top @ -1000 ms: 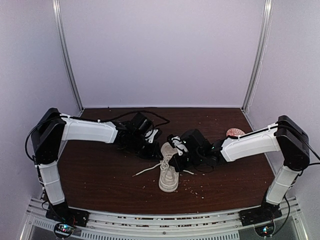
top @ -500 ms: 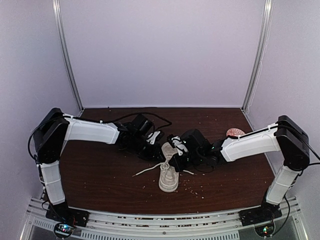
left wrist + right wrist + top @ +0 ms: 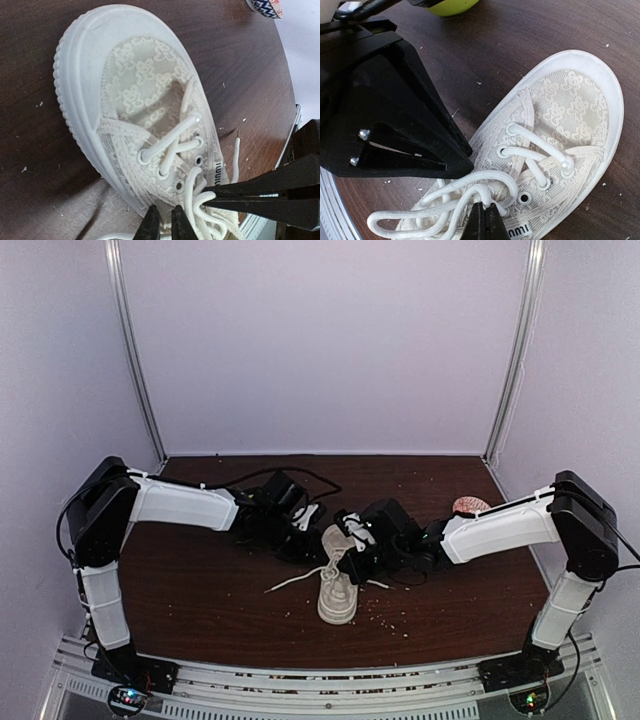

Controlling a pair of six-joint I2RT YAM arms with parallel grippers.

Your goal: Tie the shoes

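The sneaker lies at the middle of the worktop with its long axis running near to far: the rounded toe points back toward the arm bases and the ankle opening faces the rear wall. It is off-white, with a lace-patterned upper and a thick white ribbed sole. The lower eyelets are threaded in a cross, while the topmost ones look empty. One loose lace end trails off to the left across the wood. Further up, over the tongue, the laces bunch into loose loops, and both arms meet there from opposite sides. The right end effector is pressed together and appears to pinch the looped strands at its tip. The left end effector sits just beside it on the sneaker's left flank, its fingers drawn to a narrow slit; whether a strand sits in that slit I cannot tell. Any next pull likely runs sideways, across the sneaker's axis, and the right arm has the closer hold.
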